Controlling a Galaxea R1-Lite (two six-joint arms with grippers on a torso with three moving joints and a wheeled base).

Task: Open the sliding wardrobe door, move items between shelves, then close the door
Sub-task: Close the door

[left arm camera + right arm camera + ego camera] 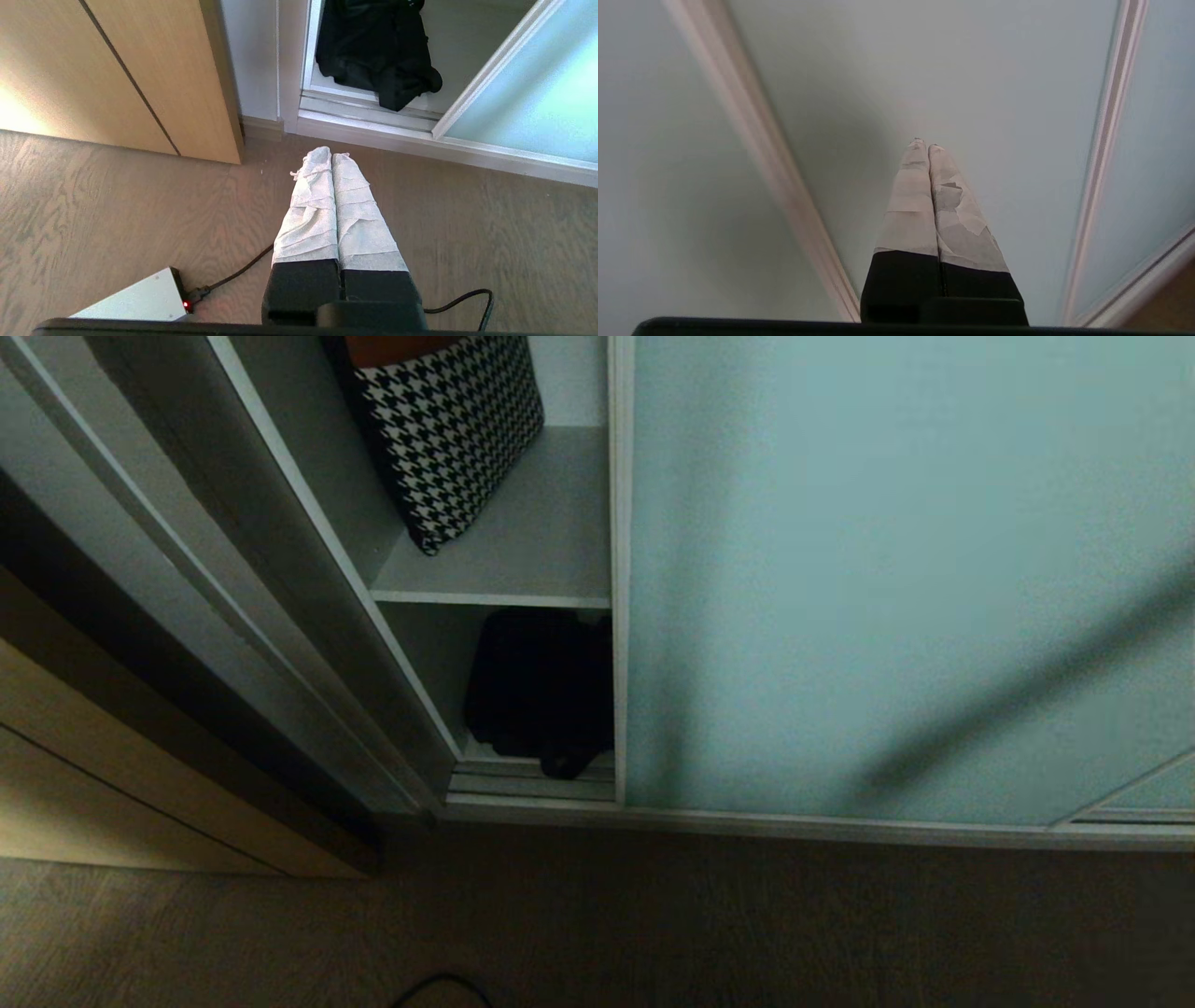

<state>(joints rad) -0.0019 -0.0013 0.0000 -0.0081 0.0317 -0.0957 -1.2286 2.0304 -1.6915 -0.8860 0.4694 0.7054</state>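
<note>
Sliding wardrobe door (896, 579) fills the head view's right, leaving a gap at centre: houndstooth bag (448, 429) on the upper shelf (532, 560), black bag (537, 691) below. Left tool (331, 156) and right tool (923, 145), both pressed closed, hold nothing.

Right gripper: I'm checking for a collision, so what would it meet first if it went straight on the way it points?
Probably the sliding wardrobe door: the right gripper, fingers shut, points at its frosted glass, though the gap is unclear.
</note>
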